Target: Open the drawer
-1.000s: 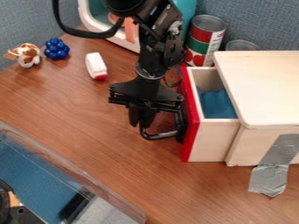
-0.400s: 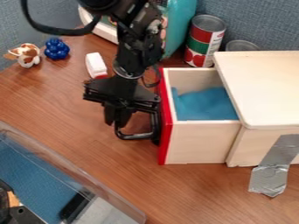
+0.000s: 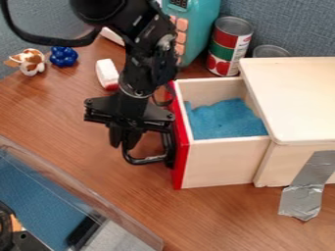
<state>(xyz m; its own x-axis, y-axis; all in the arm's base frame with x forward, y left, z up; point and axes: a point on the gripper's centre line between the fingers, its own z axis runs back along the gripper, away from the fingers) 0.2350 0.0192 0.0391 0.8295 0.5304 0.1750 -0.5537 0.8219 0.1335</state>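
The black gripper hangs left of the drawer, shut on the outer bar of the black drawer handle. Part of that bar is hidden by the fingers. The drawer, pale wood with a red front, stands well out from the left side of the wooden cabinet. Blue material shows inside it, and its front is slightly angled.
Behind the drawer stand a red and green can and a teal toy appliance. A white and red object, a blue toy and a brown and white toy lie back left. A clear bin occupies the front left.
The gripper has moved left with the handle, drawing the drawer farther out of the cabinet. More of the blue material inside is exposed, and the drawer has turned slightly.
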